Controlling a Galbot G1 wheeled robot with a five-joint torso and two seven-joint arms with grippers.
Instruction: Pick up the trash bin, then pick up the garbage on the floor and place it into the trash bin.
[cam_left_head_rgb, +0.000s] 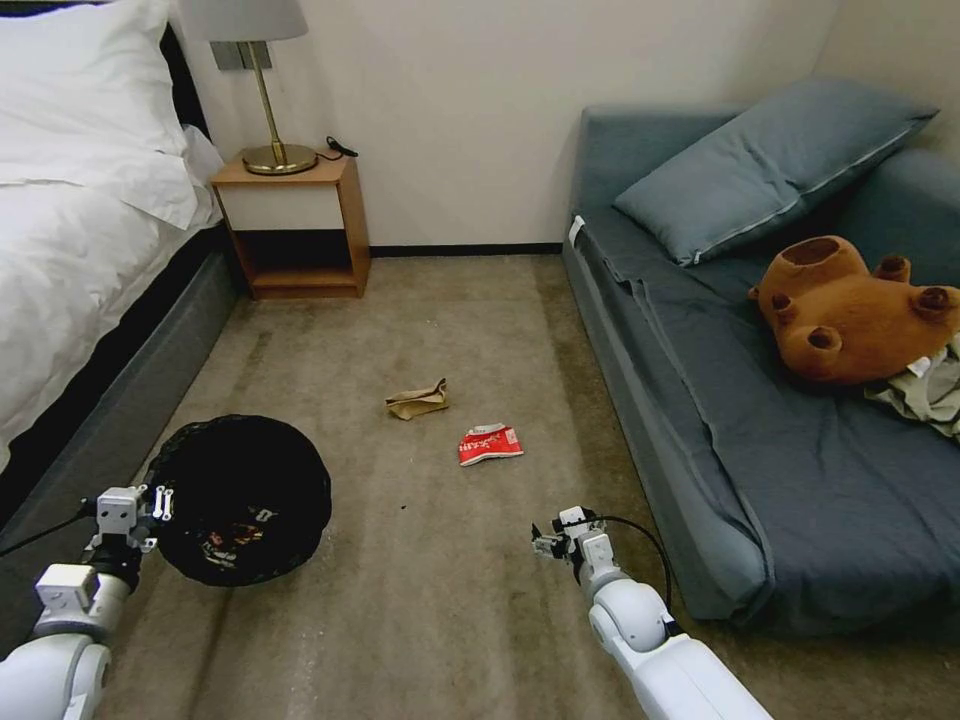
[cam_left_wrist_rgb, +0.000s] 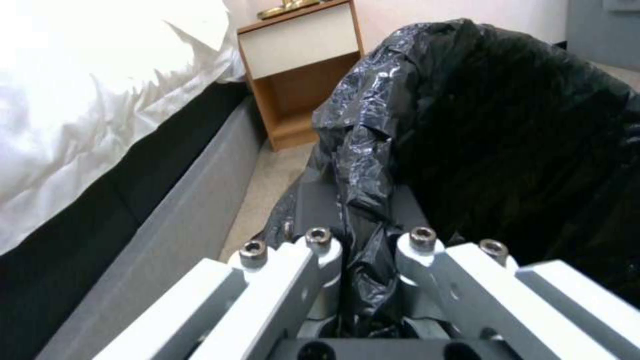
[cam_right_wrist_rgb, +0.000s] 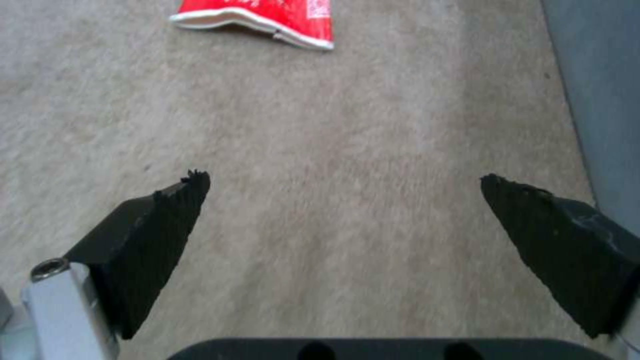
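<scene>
Black liner is pinched in my left gripper, so the bin is held at its rim, low beside the bed. Some wrappers seem to lie inside already, though I cannot see them well. My right gripper is wide open and empty above the carpet. The red packet and the paper bag are left on the floor.

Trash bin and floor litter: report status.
Left end effector shut on trash bin rim. Right end effector open over carpet. Red-and-white packet and tan paper bag on floor. Path clear.
</scene>
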